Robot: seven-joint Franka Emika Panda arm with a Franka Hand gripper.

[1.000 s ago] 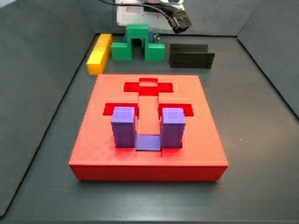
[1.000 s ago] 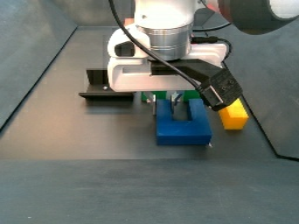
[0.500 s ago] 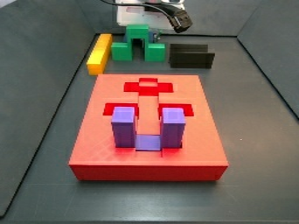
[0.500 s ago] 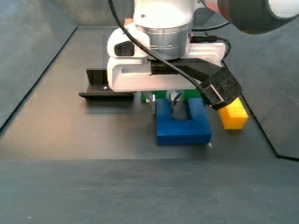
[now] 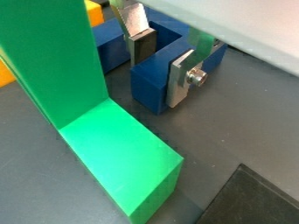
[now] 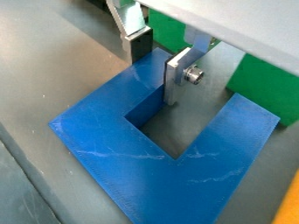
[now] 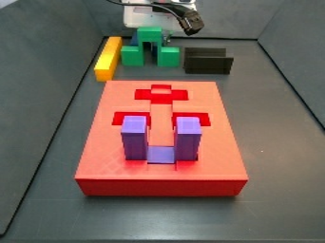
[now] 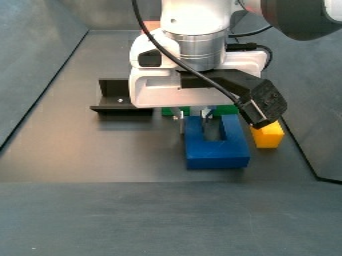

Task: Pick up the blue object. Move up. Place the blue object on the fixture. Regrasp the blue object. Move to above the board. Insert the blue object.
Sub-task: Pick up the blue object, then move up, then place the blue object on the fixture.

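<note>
The blue object [image 8: 217,150] is a dark blue U-shaped block lying flat on the floor at the back of the cell. My gripper [image 8: 211,122] stands straight over it, low down. Both wrist views show the gripper [image 5: 160,59] [image 6: 158,61] astride one prong of the blue object [image 5: 152,83] [image 6: 117,144], one finger in the slot and one on the outer face, shut on it. The black fixture [image 7: 208,61] [image 8: 120,100] stands apart from it. The red board [image 7: 114,157] lies in front. In that side view the blue object is hidden behind the green block.
A green stepped block [image 7: 155,47] [image 5: 93,149] stands right beside the blue object, close to the fingers. A yellow bar [image 7: 108,57] [image 8: 267,132] lies on the other side. A violet U-shaped block [image 7: 159,138] sits in the board's near recess.
The gripper and the blue object have shifted together a little toward the yellow bar. Everything else is as it was.
</note>
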